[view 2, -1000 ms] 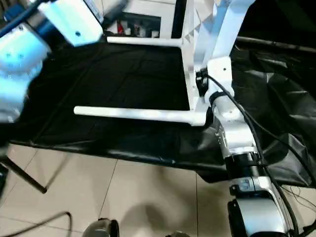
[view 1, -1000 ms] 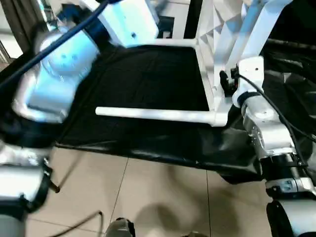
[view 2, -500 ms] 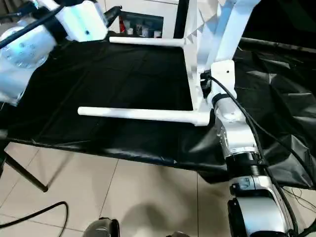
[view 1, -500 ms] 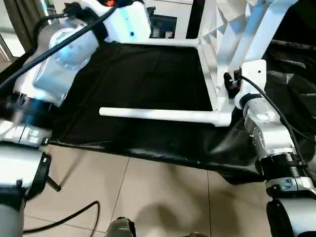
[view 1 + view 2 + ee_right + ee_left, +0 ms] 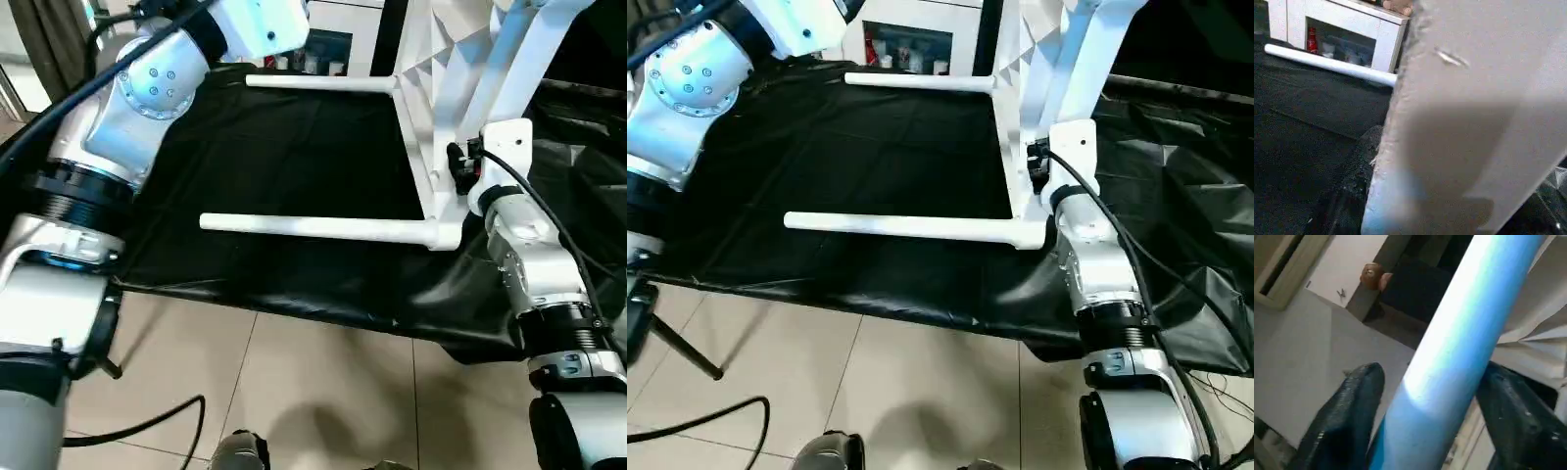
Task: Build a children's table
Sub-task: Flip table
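Note:
The children's table top (image 5: 443, 69) stands on its edge on black cloth. Two white legs jut from it to the left, a near leg (image 5: 313, 227) and a far leg (image 5: 323, 84). The top's near rim slants up to the upper right. My right gripper (image 5: 458, 168) is shut on the top's near edge, just above the near leg's socket; one black finger (image 5: 1359, 166) lies against the white panel (image 5: 1464, 122). My left gripper (image 5: 1435, 377) is high at the back left, its black fingers (image 5: 1347, 421) pressed on either side of a white leg (image 5: 1459, 333).
The black cloth (image 5: 294, 157) ends at a front edge (image 5: 294, 305) above a tiled floor (image 5: 313, 392). It lies crumpled on the right (image 5: 1195, 215). A white cabinet (image 5: 911, 39) stands behind. A black cable (image 5: 696, 423) and a thin rod (image 5: 676, 352) are on the floor at the left.
My left arm has shifted a little, and its fingers have drawn in around a leg. The right gripper has stayed on the table top.

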